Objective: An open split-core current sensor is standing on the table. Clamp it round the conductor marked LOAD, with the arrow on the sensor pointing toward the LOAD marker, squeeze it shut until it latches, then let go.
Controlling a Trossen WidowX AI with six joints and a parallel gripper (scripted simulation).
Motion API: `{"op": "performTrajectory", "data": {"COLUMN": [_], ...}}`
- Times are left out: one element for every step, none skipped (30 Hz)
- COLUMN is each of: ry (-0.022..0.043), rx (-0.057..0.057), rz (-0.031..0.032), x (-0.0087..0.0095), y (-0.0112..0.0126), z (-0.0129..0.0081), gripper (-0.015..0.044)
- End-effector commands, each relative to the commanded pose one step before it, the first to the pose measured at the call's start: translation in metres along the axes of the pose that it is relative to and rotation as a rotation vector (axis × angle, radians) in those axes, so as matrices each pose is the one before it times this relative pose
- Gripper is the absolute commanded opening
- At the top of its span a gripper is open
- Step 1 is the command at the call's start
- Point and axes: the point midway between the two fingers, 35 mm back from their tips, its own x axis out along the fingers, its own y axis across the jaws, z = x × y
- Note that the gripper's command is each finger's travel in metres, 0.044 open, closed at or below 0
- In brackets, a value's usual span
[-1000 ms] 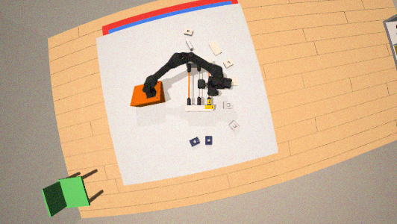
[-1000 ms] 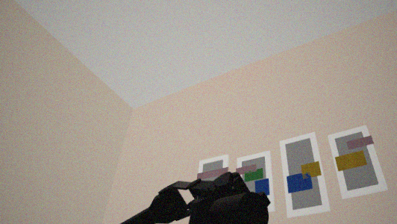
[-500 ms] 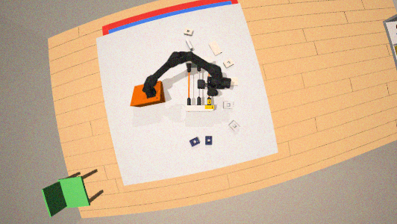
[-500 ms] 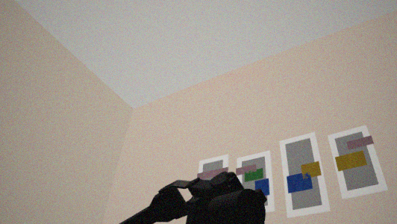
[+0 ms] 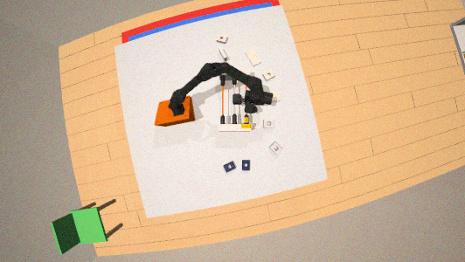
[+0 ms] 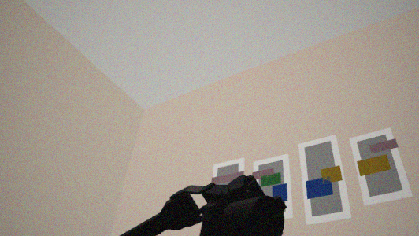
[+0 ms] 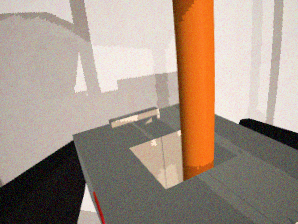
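One black pincer [image 5: 251,99] [image 7: 162,139], grey sensor [image 7: 135,182], orange conductor [image 7: 197,90] through it

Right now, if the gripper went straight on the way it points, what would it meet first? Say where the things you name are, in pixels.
Probably the orange conductor [image 5: 246,88] [image 7: 197,90], already in the grey sensor's [image 7: 115,165] opening; depth is unclear.
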Motion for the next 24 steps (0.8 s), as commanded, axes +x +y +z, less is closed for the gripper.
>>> {"op": "performTrajectory", "data": {"ry": [-0.00319, 0.00058, 0.00059, 0.00042, 0.00015, 0.00000, 0.00000, 0.00000, 0.00000, 0.00000, 0.00000, 0.00000, 0.00000, 0.00000, 0.00000, 0.00000, 0.00000, 0.00000, 0.00000, 0.00000, 0.00000, 0.00000, 0.00000, 0.00000], "rx": [-0.0029, 0.0003, 0.0002, 0.0001, 0.0000, 0.0000, 0.0000, 0.0000, 0.0000, 0.0000, 0.0000, 0.0000, 0.0000, 0.0000, 0.0000, 0.0000, 0.0000, 0.0000, 0.0000, 0.0000, 0.0000, 0.0000, 0.0000, 0.0000], "rz": [-0.05269, -0.01616, -0.01305, -0.00809, -0.00273, 0.00000, 0.00000, 0.00000, 0.00000, 0.00000, 0.00001, 0.00001, 0.00000, 0.00000, 0.00000, 0.00000, -0.00001, -0.00001, 0.00000, 0.00000, 0.00000, 0.00000, -0.00001, -0.00002], "x": [0.00195, 0.00016, 0.00012, 0.00007, 0.00002, 0.00000, 0.00000, 0.00000, 0.00000, 0.00000, -0.00004, -0.00004, 0.00000, 0.00000, 0.00000, 0.00000, 0.00002, 0.00002, 0.00000, 0.00000, 0.00000, 0.00000, 0.00004, 0.00008], "y": [-0.00117, -0.00069, -0.00060, -0.00039, -0.00013, 0.00000, 0.00000, 0.00000, 0.00000, 0.00000, 0.00018, 0.00017, 0.00000, 0.00000, 0.00000, 0.00000, -0.00010, -0.00010, 0.00000, 0.00000, 0.00000, 0.00000, -0.00014, -0.00030], "z": [0.00157, -0.00012, -0.00012, -0.00008, -0.00003, 0.00000, 0.00000, 0.00000, 0.00000, 0.00000, 0.00000, 0.00000, 0.00000, 0.00000, 0.00000, 0.00000, 0.00000, 0.00000, 0.00000, 0.00000, 0.00000, 0.00000, 0.00000, 0.00000], "gripper": [0.0000, 0.0000, 0.0000, 0.0000, 0.0000, 0.0000, 0.0000, 0.0000, 0.0000, 0.0000, 0.0000, 0.0000, 0.0000, 0.0000, 0.0000, 0.0000, 0.0000, 0.0000, 0.0000, 0.0000, 0.0000, 0.0000, 0.0000, 0.0000]}}
